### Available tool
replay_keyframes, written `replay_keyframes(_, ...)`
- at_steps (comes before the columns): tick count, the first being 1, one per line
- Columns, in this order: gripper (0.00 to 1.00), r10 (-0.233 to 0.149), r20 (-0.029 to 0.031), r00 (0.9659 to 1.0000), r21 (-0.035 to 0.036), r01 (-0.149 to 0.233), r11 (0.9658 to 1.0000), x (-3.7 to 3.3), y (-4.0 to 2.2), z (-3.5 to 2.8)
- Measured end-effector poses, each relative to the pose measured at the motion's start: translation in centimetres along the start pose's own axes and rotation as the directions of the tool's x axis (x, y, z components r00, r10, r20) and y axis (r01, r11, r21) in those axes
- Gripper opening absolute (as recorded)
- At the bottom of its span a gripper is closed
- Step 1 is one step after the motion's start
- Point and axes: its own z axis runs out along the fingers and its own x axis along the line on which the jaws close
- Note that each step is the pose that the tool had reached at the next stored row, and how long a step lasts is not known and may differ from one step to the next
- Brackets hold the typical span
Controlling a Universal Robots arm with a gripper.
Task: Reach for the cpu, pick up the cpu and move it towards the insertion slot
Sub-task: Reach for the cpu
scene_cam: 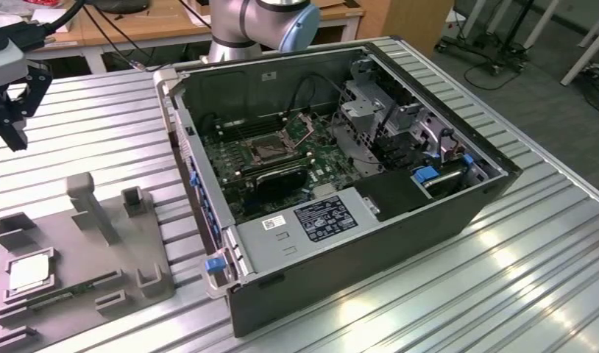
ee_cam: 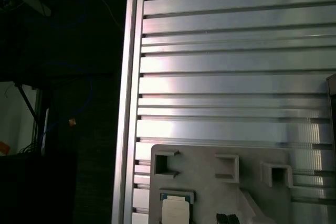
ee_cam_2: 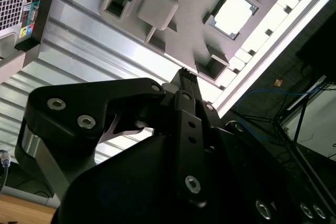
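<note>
Cpu [scene_cam: 29, 273], small flat silvery-white square chip, lies in grey plastic tray [scene_cam: 76, 257] recess, well below black claw [scene_cam: 16, 141], tips pressed together, empty. Likely light, stiff, fragile; pinch opposite edges.

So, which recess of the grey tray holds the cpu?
The square recess at the grey tray's side toward the exterior view's left: the cpu lies flat inside.

The cpu [ee_cam: 174, 211] was cut off by the first wrist view's edge, and the grey tray [scene_cam: 69, 254] by the counter's [scene_cam: 535, 243] edge lay at the exterior view's left.
</note>
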Motion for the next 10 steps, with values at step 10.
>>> replay_keyframes(10, 0.11, 0.0, 0.0, 1.0, 0.0, 0.0, 1.0, 0.01, 0.0, 0.03)
